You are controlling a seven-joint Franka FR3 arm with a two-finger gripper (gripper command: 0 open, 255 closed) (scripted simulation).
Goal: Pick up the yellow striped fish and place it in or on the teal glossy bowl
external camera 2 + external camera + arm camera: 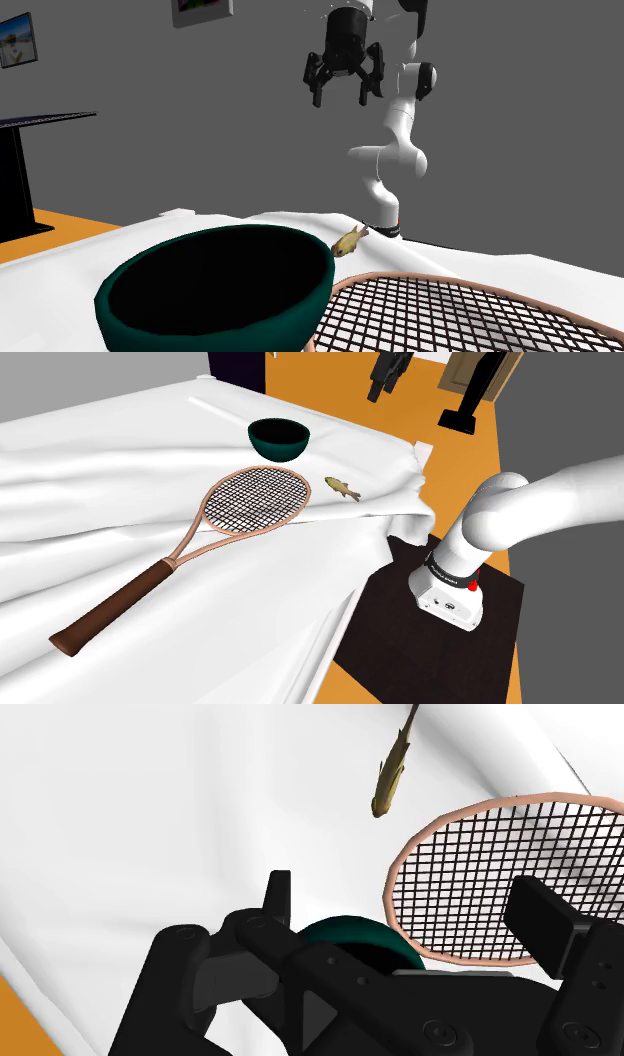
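Racket grip sits closest, at the shoulder view's lower left. One tennis racket (250,500): brown grip, salmon frame, black strings. It lies flat on a rumpled white sheet (100,482), head pointing up and right.

Next right is one dark teal bowl (279,440), upright, just beyond the head's far rim and not touching it.

Right again is one small yellow-olive fish (342,488), flat on the sheet just beside the racket head. It is nearer the camera than the bowl, apart from it, and close to the sheet's edge. Stripes are too small to make out.

One gripper (342,95) with two fingers. Jaws are spread wide, with nothing between them and touching nothing. It hangs high above the sheet, well clear of the fish. In the shoulder view it sits at the top, cut by the frame edge.

Far right: white arm (530,507) rises from the dark stand (390,622) on an orange floor (465,462).

Hidden or cut:
- Wrist view: the gripper body covers most of the bowl, so just a teal arc shows. The racket head is clipped by one finger and the frame edge.
- Second exterior view: the bowl's base and most of the racket are cut by the frame.
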